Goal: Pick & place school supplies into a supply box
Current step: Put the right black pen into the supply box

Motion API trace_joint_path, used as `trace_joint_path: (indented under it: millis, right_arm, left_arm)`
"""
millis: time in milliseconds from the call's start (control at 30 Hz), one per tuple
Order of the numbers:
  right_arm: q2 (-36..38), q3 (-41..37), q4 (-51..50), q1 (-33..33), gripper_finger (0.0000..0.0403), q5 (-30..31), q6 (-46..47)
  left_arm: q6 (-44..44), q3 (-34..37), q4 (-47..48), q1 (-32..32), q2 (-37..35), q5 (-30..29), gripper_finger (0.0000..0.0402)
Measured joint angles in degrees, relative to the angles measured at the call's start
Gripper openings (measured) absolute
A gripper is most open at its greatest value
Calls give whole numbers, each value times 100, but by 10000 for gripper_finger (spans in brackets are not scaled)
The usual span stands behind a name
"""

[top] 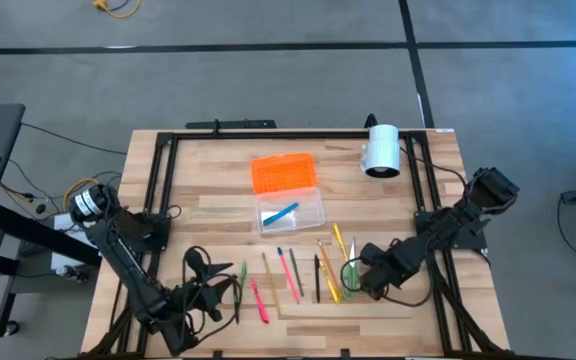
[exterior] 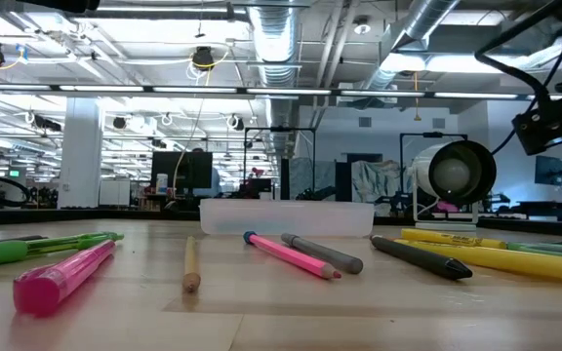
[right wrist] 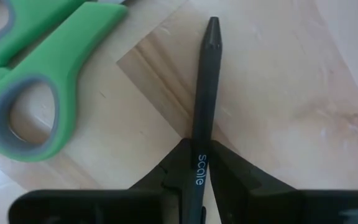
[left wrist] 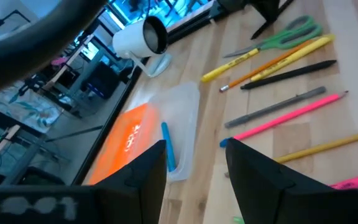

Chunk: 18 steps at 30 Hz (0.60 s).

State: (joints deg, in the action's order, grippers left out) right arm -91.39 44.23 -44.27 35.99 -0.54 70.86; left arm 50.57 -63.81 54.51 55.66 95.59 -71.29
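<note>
Pens and pencils (top: 293,275) lie side by side on the table's near half, with green-handled scissors (top: 351,270) at their right end. The clear supply box (top: 293,213) stands open behind them with a blue pen (top: 280,215) inside. Its orange lid (top: 285,172) lies on the table beyond it. My right gripper (top: 360,275) is by the scissors (right wrist: 30,81), shut on a black pen (right wrist: 205,87). My left gripper (top: 208,288) is open at the row's left end, touching nothing. Its wrist view faces the box (left wrist: 179,118) between its fingers (left wrist: 194,168). My right gripper (right wrist: 197,152) pinches the black pen between its two fingers at the lettered part of the barrel (right wrist: 199,163). The pen crosses between the fingers and sticks out to the side, its pointed end (right wrist: 213,25) beside the scissors' handles. Whether it is lifted clear I cannot tell.
A white cylinder (top: 381,150) lies at the table's far right, behind the box. Black frame rails (top: 158,170) run along the left, right and far sides. A darker wooden strip (right wrist: 260,81) lies under the held pen. Bare wood shows left of the lid.
</note>
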Motion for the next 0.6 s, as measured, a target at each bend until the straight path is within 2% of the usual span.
trace_joint_path:
  millis: [167,400,600]
  right_arm:
    - [0,0,11,15,39,94,-69]
    - [0,-5,20,279,13,609,-39]
    - [-4,-11,37,513,28,850,254]
  left_arm:
    - [339,0,269,-8,0,-4,155]
    - [630,0,492,-11,0,-11,155]
    - [642,0,498,-11,0,-11,155]
